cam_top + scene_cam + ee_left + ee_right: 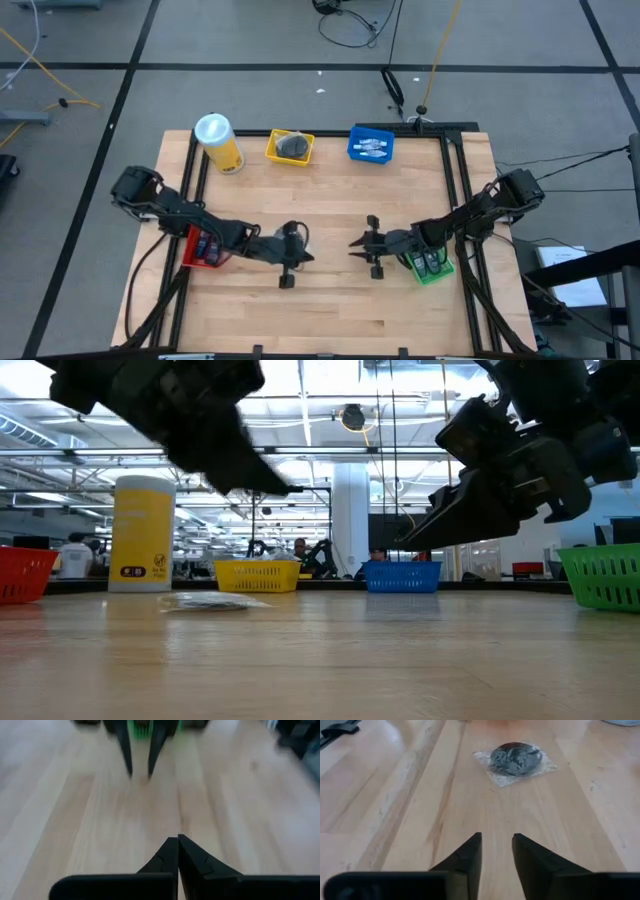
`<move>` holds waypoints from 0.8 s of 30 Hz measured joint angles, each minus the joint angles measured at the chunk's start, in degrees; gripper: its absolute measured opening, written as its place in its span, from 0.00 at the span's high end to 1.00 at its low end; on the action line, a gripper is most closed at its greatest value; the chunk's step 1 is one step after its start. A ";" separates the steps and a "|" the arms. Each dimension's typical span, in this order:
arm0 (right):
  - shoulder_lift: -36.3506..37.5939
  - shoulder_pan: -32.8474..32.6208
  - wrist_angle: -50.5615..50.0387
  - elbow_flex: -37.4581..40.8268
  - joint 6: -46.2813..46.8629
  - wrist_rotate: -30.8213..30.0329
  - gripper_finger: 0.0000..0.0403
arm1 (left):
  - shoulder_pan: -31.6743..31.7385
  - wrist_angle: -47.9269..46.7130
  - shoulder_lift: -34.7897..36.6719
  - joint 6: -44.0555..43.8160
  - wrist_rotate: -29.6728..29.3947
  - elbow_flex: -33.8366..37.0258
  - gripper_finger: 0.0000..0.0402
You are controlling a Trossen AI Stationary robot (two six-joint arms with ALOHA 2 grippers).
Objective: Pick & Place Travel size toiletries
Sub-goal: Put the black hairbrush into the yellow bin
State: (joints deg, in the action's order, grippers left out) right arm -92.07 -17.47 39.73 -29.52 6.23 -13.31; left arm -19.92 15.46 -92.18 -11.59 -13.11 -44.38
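Right wrist view: grey disc [515,758] in crinkly clear wrap, flat on table [560,820]; probably light, slippery; best pinched at wrap edge. Right jaws slightly parted, left closed, both empty.

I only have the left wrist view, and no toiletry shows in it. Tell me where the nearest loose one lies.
Observer: A wrapped grey disc lies flat on the table, straight ahead of the right end effector in its wrist view.
Operator: Place it against my left arm.
Observer: In the high view it sits close beside the left end effector, on the side toward the yellow bin, outside your camera's view.
Operator: Say what that bin holds.
Observer: Dark grey items that look like the disc; I cannot count them.
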 joint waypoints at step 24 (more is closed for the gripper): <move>0.02 0.26 0.33 -0.04 -0.52 -0.06 0.55 | 1.52 -24.99 -3.68 -10.70 -7.66 1.09 0.44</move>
State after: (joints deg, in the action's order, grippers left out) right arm -92.05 -17.21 40.05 -29.56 5.71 -13.37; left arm -18.40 -9.53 -95.85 -22.28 -20.77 -43.29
